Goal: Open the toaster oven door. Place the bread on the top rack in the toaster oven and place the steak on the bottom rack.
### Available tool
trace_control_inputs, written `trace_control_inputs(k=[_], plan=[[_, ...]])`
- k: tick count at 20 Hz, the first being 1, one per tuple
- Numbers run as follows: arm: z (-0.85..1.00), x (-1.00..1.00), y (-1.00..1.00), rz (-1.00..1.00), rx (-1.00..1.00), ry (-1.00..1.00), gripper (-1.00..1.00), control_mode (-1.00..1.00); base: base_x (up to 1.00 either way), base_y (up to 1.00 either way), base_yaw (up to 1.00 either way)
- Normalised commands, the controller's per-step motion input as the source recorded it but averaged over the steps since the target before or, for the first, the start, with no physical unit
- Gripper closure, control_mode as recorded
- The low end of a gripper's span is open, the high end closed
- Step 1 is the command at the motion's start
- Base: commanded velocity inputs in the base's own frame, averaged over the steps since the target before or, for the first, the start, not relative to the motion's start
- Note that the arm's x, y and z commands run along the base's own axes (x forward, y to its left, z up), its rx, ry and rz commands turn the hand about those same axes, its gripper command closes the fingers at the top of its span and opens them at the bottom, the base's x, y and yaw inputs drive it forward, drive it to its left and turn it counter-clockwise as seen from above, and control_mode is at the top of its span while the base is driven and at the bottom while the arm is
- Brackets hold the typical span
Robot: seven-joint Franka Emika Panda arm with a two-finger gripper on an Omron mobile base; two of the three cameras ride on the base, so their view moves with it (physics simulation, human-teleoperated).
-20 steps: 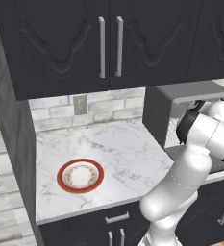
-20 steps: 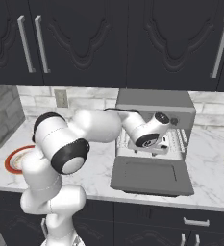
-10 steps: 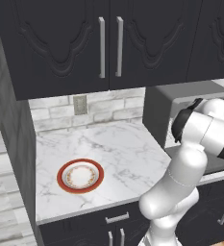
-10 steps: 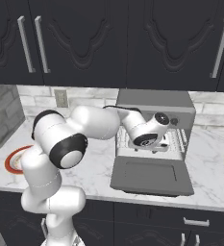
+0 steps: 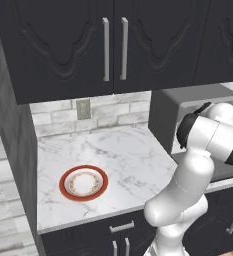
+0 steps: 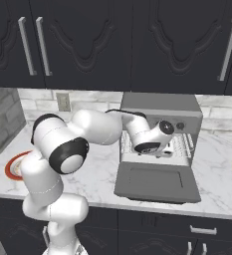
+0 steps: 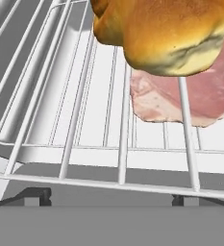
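Just ahead of the gripper (image 6: 163, 145) — jaws apparently spread wide, holding nothing — the bread (image 7: 164, 31) sits on the upper rack (image 7: 75, 120), the steak (image 7: 190, 98) below.

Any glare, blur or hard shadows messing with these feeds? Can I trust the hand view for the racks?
Hand view: sharp, evenly lit, with the bread on the upper wires and the steak on the lower rack clearly separated; close range stretches the perspective. Right base view: crisp, soft shadow under the toaster oven door. Left base view: clear, no glare on the red-rimmed plate.
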Motion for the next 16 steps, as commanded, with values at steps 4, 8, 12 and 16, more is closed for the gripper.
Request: trace_control_inputs(k=[4, 8, 12, 16], plan=[[0.28, 0.33, 0.00, 0.05, 0.15, 0.03, -1.00, -1.00, 0.00, 0.00, 0.00], [0.32, 0.18, -0.02, 0.06, 0.14, 0.00, -1.00, -1.00, 0.00, 0.00, 0.00], [0.27, 0.00, -0.08, 0.09, 0.11, 0.00, -1.00, -1.00, 0.00, 0.00, 0.00], [0.32, 0.03, -0.11, 0.07, 0.10, 0.00, -1.00, -1.00, 0.00, 0.00, 0.00]])
